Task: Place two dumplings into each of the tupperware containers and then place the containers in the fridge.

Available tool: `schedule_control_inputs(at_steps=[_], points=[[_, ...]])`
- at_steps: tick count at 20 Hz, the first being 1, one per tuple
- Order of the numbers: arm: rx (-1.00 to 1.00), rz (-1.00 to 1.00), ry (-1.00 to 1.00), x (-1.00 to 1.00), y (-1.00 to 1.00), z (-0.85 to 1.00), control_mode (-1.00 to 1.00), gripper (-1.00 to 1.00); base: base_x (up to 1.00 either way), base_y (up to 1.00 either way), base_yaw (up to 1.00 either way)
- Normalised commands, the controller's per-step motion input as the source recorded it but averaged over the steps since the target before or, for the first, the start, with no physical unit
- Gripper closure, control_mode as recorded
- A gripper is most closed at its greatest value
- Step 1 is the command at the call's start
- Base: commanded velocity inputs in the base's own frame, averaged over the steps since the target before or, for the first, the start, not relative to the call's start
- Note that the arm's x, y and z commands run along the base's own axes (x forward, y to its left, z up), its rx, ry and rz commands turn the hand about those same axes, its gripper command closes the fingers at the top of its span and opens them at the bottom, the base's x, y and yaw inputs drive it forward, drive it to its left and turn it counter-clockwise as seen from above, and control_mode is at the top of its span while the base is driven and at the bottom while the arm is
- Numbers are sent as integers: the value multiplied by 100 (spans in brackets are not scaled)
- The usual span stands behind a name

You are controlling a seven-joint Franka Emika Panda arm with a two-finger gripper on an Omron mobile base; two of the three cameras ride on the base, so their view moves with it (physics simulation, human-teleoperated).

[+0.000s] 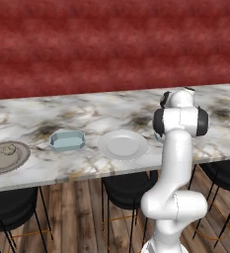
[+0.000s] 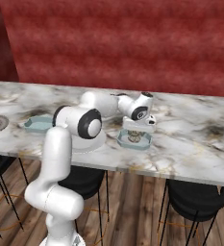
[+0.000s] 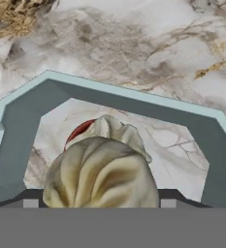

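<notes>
One dumpling sits in one container beneath the jaws, which hold a second.

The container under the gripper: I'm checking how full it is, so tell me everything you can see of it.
The container is a shallow, translucent light-blue tray with cut corners and a raised rim, plastic by its look. It lies flat on the marble counter, right of the white plate, directly below the gripper. The hand view shows pleated tan dumplings, one in front held between the fingers and, close behind it, what seems a second resting on the tray's see-through floor. A small red patch shows beside them; I cannot tell what it is.
</notes>
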Motion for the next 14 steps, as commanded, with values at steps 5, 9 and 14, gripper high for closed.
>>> schedule_control_inputs(at_steps=[5, 9, 14], points=[[0, 0, 0, -13, -11, 0, -100, 100, 0, 0, 0], [0, 0, 0, -34, 0, 0, -100, 100, 0, 0, 0], [-1, 0, -2, -18, 0, -11, -100, 100, 0, 0, 0]])
